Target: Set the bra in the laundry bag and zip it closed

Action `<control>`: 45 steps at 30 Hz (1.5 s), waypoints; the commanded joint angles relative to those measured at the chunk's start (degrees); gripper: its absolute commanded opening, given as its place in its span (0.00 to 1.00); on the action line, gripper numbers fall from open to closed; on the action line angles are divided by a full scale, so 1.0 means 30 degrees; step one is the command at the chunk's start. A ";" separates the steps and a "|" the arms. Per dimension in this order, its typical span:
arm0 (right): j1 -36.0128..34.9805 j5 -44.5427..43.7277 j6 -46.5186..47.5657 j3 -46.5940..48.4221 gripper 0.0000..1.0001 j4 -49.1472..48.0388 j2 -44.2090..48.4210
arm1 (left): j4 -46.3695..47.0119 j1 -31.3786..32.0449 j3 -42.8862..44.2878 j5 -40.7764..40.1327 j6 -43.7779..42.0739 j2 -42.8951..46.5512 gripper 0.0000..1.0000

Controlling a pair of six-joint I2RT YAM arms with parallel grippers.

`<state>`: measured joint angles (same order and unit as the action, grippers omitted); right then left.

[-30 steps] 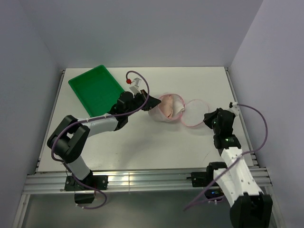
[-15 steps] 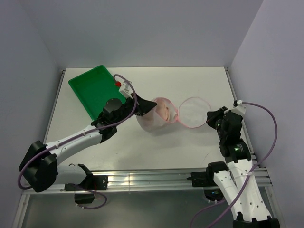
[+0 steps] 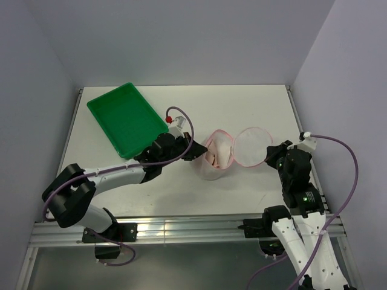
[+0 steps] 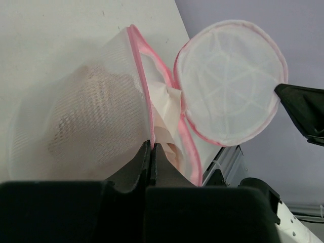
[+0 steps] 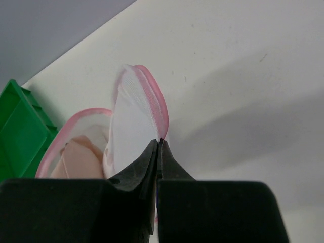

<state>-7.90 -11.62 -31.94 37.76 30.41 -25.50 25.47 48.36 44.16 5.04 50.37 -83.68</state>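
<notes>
The laundry bag [image 3: 219, 158] hangs open between my two grippers, above the middle of the table. Its round lid half [image 3: 250, 147] stands up on the right. The bra [image 3: 220, 151] lies inside the left half, peach and whitish; it also shows in the left wrist view [image 4: 164, 109] and the right wrist view [image 5: 81, 161]. My left gripper [image 3: 198, 149] is shut on the bag's pink rim [image 4: 147, 109]. My right gripper [image 3: 270, 153] is shut on the lid's pink edge [image 5: 158, 109]. The zip stands open.
A green tray [image 3: 126, 117] lies at the back left, close behind my left arm. The table's right edge [image 3: 300, 139] runs close to my right gripper. Metal rails run along the near edge.
The left gripper has shifted a little toward the near edge, and the right gripper has risen. The left arm has drawn back and folded. The lid half now stands closer to the bag's open mouth.
</notes>
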 commanded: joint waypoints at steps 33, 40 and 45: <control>-1.7492 -1.1546 0.0920 1.5792 0.28 0.3955 -1.7774 | 0.6244 -0.1734 -0.2327 0.0987 0.0437 -0.0613 0.00; -1.7028 -0.9695 0.1215 1.5280 0.73 0.2232 -1.8025 | 0.7180 -0.2672 -0.3675 0.1191 0.0700 -0.0173 0.00; -1.2791 -0.7352 0.0515 0.9845 0.66 -0.0260 -1.3517 | 0.7358 -0.2936 -0.3589 0.1689 0.0555 -0.0349 0.00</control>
<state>-53.91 -36.86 -28.75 74.30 36.10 -75.90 43.13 39.81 33.06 8.25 52.23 -86.39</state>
